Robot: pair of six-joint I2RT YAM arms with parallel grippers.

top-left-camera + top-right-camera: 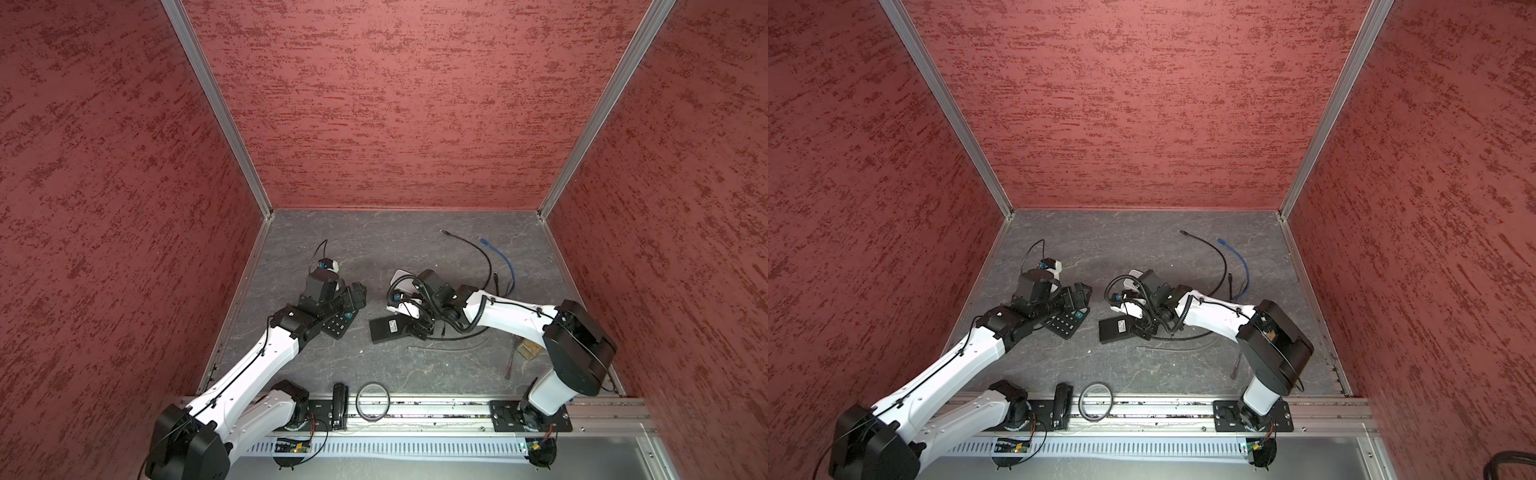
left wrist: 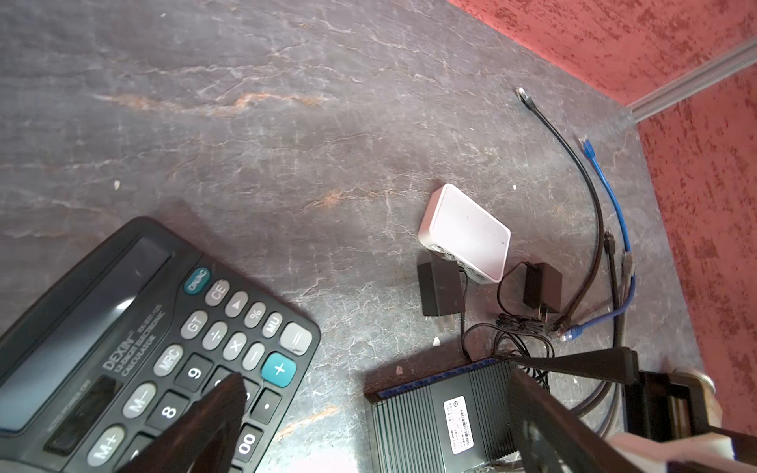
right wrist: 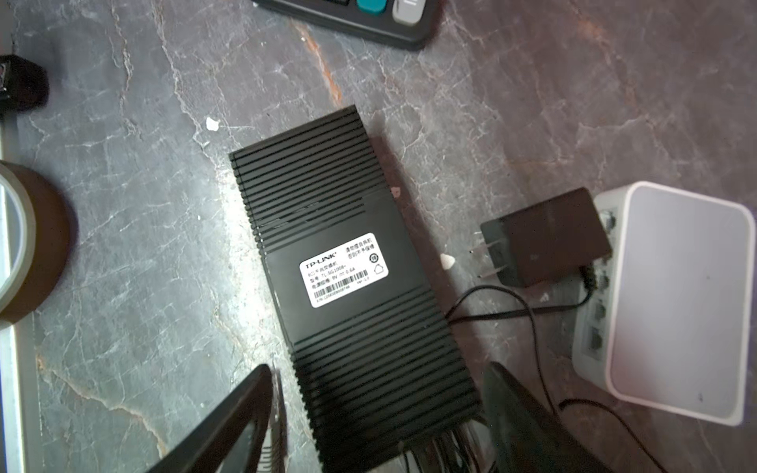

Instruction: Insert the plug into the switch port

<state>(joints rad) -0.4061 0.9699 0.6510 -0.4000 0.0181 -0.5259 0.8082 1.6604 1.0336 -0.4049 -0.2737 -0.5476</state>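
Over the table, top views: a grey stone-patterned table (image 1: 374, 245) sits between red textured walls, with one arm reaching in from each side.
Switch, top views: the black switch (image 1: 386, 331) (image 1: 1117, 329) lies flat near the middle, label up, in both top views.
Right gripper, top views: the right gripper (image 1: 415, 330) hangs low over the switch's right end.
Left gripper, top views: the left gripper (image 1: 358, 296) hovers above a calculator (image 1: 338, 326), just left of the switch.
Plugs, top views: a black plug (image 1: 444, 232) and a blue plug (image 1: 482, 240) lie loose on the table at the far right, well apart from the switch. Neither arm holds them.
Left gripper, left wrist view: the left gripper (image 2: 375, 379) has its fingers spread wide with nothing between them. One finger (image 2: 213, 422) is over the calculator (image 2: 164, 327) keys; it is not touching them.
Beyond, left wrist view: a white switch (image 2: 467, 233) lies past the black switch (image 2: 434, 422), with a power adapter (image 2: 440, 288) beside it. The black plug (image 2: 524, 96) and blue plug (image 2: 588, 148) lie farther off.
Right gripper, right wrist view: the right gripper (image 3: 379, 372) straddles one end of the black switch (image 3: 348, 266). Its fingers are apart with a gap on each side, so it is not clamped.
Neighbours, right wrist view: the power adapter (image 3: 545, 237) lies against the white switch (image 3: 676, 299), on its port side. A tape roll (image 3: 49, 233) sits at the opposite edge.
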